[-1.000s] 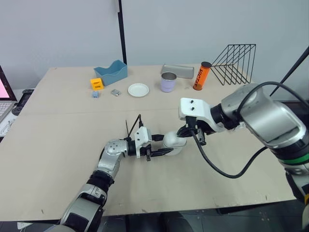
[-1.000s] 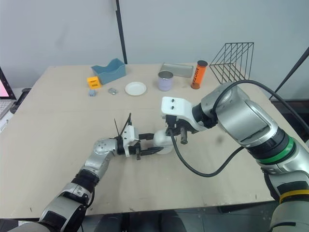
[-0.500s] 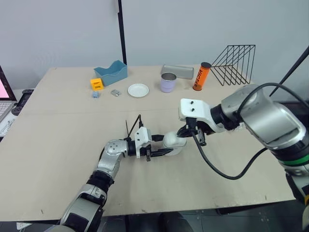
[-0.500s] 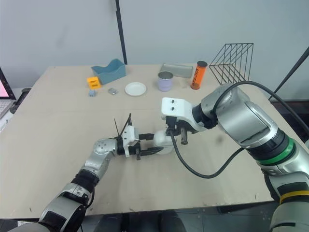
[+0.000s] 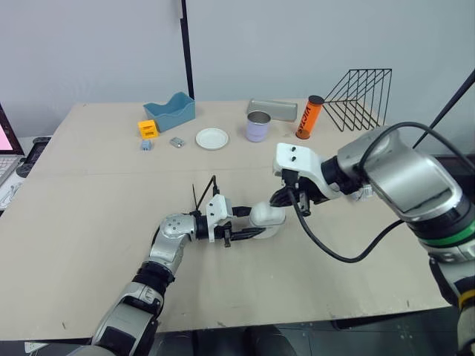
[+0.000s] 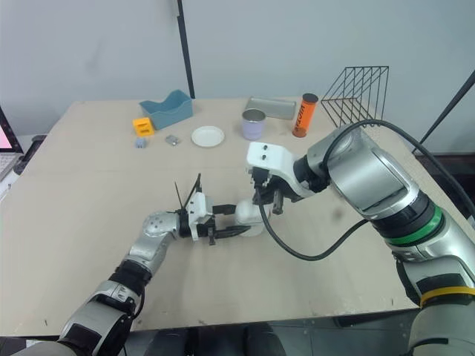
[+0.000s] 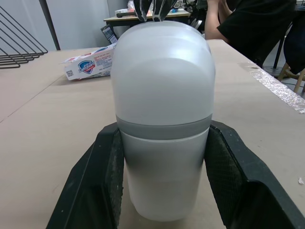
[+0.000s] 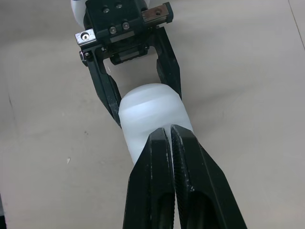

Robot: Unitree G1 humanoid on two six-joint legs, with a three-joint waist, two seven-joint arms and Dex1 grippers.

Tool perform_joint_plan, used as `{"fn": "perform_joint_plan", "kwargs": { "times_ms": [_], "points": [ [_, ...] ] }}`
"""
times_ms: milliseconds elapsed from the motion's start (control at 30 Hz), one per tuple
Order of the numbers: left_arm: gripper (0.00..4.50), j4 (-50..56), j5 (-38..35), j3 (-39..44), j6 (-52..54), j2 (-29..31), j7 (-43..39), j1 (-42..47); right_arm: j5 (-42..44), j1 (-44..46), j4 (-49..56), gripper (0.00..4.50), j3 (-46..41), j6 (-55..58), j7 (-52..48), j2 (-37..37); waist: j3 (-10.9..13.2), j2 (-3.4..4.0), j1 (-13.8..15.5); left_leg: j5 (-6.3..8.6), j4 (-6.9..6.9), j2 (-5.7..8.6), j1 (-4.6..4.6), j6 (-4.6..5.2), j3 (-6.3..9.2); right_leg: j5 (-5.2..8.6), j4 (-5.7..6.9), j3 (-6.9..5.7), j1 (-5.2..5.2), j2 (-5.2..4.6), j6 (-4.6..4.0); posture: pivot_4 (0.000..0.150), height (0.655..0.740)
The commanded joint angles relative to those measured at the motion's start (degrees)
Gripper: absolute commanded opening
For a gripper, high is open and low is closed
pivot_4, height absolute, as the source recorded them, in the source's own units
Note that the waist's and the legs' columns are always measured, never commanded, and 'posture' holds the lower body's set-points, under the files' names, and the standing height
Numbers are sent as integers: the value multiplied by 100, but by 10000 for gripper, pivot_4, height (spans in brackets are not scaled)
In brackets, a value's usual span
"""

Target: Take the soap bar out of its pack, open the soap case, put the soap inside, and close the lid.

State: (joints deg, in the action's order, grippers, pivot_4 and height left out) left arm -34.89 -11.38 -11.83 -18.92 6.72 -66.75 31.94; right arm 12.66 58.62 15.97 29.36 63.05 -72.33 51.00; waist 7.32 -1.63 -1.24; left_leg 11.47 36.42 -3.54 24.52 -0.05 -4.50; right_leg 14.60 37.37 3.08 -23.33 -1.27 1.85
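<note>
The white soap case [image 5: 267,216] stands upright at the middle of the table, lid closed, with a grey band around it [image 7: 162,129]. My left gripper [image 5: 256,223] is shut on the soap case, one finger pad [image 7: 107,162] on each side. My right gripper [image 8: 167,130] hovers just over the case's rounded end [image 8: 150,109], fingers shut with nothing between them; it also shows above the case [image 5: 292,200]. The soap pack [image 7: 90,67], white and blue, lies on the table beyond the case.
Along the table's far side stand a blue bin [image 5: 170,111], an orange block [image 5: 148,128], a white plate [image 5: 213,138], a lilac cup [image 5: 258,126], a grey tray [image 5: 273,109], an orange can [image 5: 309,116] and a wire rack [image 5: 360,96]. A seated person [image 7: 257,24] is beyond the table.
My right gripper has shifted slightly over the soap case. The left gripper and the case have stayed put.
</note>
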Motion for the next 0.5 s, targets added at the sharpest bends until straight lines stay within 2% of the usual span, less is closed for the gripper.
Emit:
{"fn": "perform_joint_plan", "kwargs": {
  "times_ms": [33,67,100,133,200,233,267,367,433,500],
  "points": [
    [18751,169,-53,65,-69,53,-27,55,342,460,-101,1406,-896,194,180,-135,1,2,0,0,0,0,1,0,-1,0,0,1,-2,0,0,1500,7393],
    [18751,175,-55,68,-67,56,-28,51,425,468,-72,1406,-1044,170,172,-112,1,2,0,0,-1,0,2,0,0,-2,0,0,-3,0,3,1500,7393],
    [18751,186,-57,69,-58,60,-32,45,471,444,-39,5194,-1177,103,187,-67,1,2,0,0,-3,0,2,0,0,-2,0,0,-3,0,3,1500,7393],
    [18751,194,-57,69,-52,65,-35,40,501,416,-29,6724,-1283,64,224,-27,1,1,0,0,-3,0,2,0,1,-1,0,-1,-3,0,2,1500,7393],
    [18751,211,-61,69,-37,80,-46,31,609,294,42,13407,-1480,31,207,136,2,1,5,1,-3,0,2,0,3,1,-1,-6,0,-1,2,1500,7393],
    [18751,218,-64,69,-32,87,-50,29,648,217,79,18812,-1553,-2,190,209,2,1,5,1,-3,2,5,0,4,1,-2,-7,0,-1,3,1500,7393],
    [18751,230,-70,72,-24,101,-56,25,691,128,116,22020,-1619,-44,189,282,1,1,4,1,-3,2,5,0,3,2,-1,-5,-1,-2,4,1500,7393],
    [18751,251,-102,107,31,156,-82,60,845,-483,235,32071,-2004,-354,110,604,2,0,4,1,-3,3,5,0,4,2,-3,-5,2,-2,6,1500,7393],
    [18751,258,-129,125,81,183,-106,92,825,-871,138,35755,-2182,-645,196,669,2,0,2,1,-4,4,5,0,5,2,-4,-3,2,-2,7,1500,7393],
    [18751,328,-200,162,182,207,-136,108,788,-1486,129,43660,-2427,-1295,187,717,2,0,2,1,-4,4,4,0,3,1,-4,-3,2,0,8,1500,7393]
  ]
}}
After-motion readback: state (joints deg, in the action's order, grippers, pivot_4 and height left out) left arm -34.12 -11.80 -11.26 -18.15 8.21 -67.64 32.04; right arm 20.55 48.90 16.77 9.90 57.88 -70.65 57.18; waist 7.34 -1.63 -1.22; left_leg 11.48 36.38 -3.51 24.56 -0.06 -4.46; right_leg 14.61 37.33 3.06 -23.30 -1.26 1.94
